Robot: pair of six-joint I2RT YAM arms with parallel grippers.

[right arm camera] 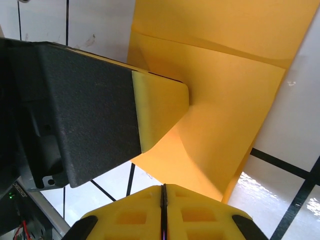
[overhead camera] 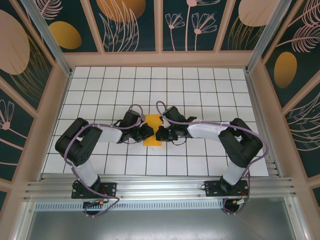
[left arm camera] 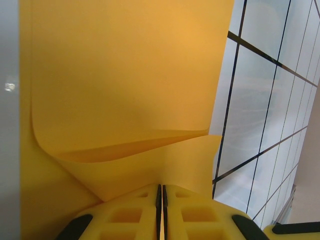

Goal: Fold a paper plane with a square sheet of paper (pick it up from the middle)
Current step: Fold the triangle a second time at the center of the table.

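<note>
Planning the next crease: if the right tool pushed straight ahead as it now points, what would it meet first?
The folded square sheet of paper, right at the shut tips of the right tool; the left tool sits just beside that line, though depth is unclear.

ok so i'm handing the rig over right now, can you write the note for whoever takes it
Left end effector: shut, pinching an edge of the thin orange-yellow paper sheet.
Right end effector: shut, pinching the same sheet from the opposite side.
Sheet: middle of the white gridded table, between the two arms, one flap curled over the rest.
Done: both have hold of it and a fold is begun.
Left: press that crease flat, then the remaining folds; no dart shape yet.
</note>
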